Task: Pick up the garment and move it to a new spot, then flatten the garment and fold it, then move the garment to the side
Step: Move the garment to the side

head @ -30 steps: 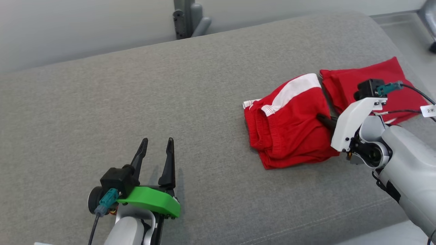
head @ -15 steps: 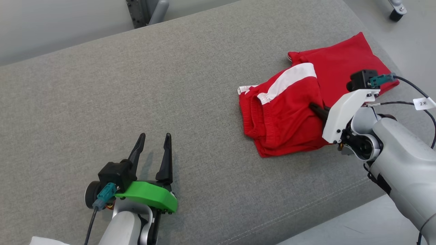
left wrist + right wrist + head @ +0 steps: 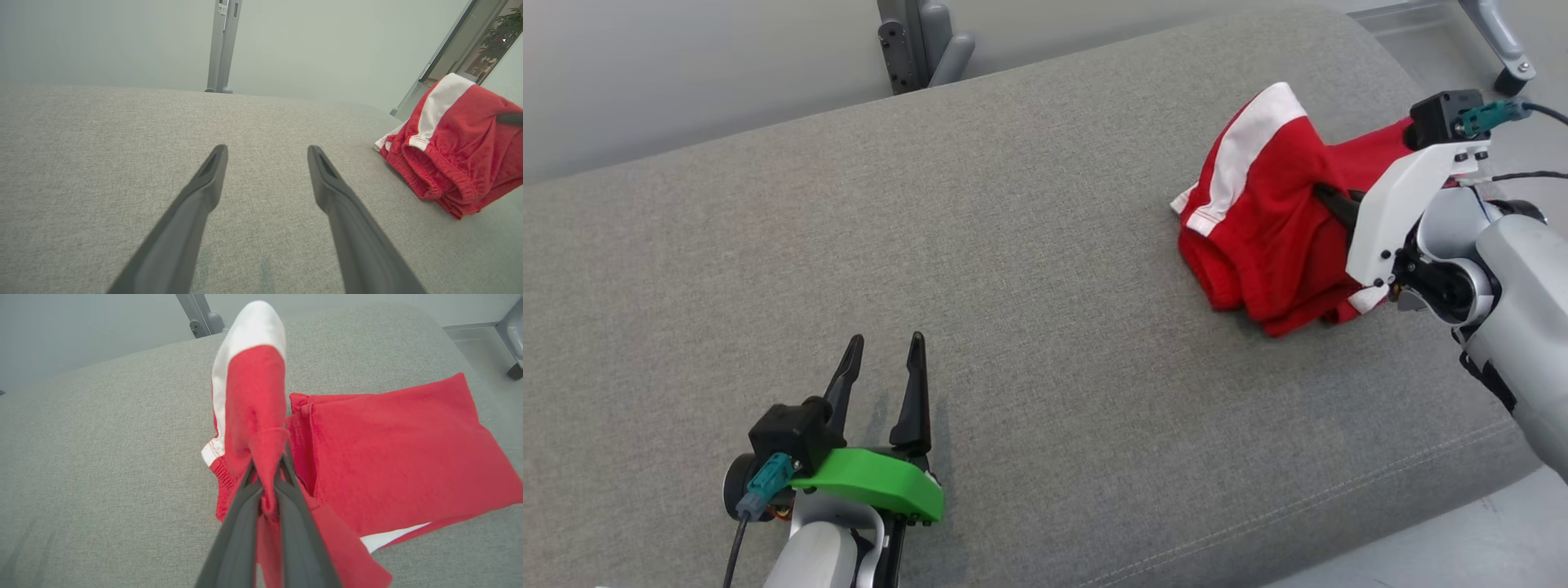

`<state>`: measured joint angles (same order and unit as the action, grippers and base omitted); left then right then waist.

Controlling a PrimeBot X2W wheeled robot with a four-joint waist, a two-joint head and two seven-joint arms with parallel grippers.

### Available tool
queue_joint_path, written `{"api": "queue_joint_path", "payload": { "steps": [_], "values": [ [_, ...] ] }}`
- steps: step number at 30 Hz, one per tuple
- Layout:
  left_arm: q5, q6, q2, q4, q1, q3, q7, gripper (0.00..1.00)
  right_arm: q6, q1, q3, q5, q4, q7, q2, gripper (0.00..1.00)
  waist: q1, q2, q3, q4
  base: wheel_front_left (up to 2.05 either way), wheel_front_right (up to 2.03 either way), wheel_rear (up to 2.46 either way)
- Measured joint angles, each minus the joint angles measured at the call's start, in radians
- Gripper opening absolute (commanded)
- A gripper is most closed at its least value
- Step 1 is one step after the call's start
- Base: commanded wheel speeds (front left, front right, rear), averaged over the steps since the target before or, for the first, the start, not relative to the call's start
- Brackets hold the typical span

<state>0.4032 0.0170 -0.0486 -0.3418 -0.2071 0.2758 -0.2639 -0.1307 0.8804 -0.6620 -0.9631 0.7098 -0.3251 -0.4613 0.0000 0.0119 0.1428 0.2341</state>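
The garment [image 3: 1270, 237] is red with a white stripe and lies bunched at the right of the grey cushion [image 3: 1013, 245]. My right gripper [image 3: 1331, 200] is shut on a fold of it, holding that part raised while the rest trails on the cushion. In the right wrist view the red cloth [image 3: 388, 457] is pinched between the shut gripper [image 3: 269, 465], with the white stripe beyond its tips. My left gripper [image 3: 882, 343] stands open at the lower left, just above the cushion, nothing between its fingers. From the left wrist view, that gripper [image 3: 265, 151] sees the garment [image 3: 457, 155] far to the right.
A grey metal post [image 3: 919, 41] stands behind the cushion. A wheeled leg [image 3: 1503, 49] rests on the floor at the top right. The cushion's front edge drops to pale floor [image 3: 1462, 547] at the lower right. Bare cushion stretches between the two grippers.
My right gripper has risen with the garment's fold, so the cloth now stands bunched up instead of lying flat. The head view has shifted. The left gripper stays open in place.
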Motion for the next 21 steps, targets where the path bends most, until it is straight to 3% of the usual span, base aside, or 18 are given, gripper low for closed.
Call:
{"api": "queue_joint_path", "payload": {
  "steps": [13,21],
  "values": [
    [0.001,-0.007,0.000,0.010,0.033,0.005,0.000,1.00,0.000,0.025,0.089,0.091,-0.040,-0.105,-0.099,0.00,0.0000,0.0000,-0.028,-0.004,0.00,0.00,0.00],
    [-0.018,0.001,0.000,0.003,0.011,0.026,0.000,1.00,0.000,0.007,0.208,0.212,0.111,-0.006,-0.098,0.00,0.0000,0.0000,0.006,-0.028,0.00,0.00,0.00]
  ]
}}
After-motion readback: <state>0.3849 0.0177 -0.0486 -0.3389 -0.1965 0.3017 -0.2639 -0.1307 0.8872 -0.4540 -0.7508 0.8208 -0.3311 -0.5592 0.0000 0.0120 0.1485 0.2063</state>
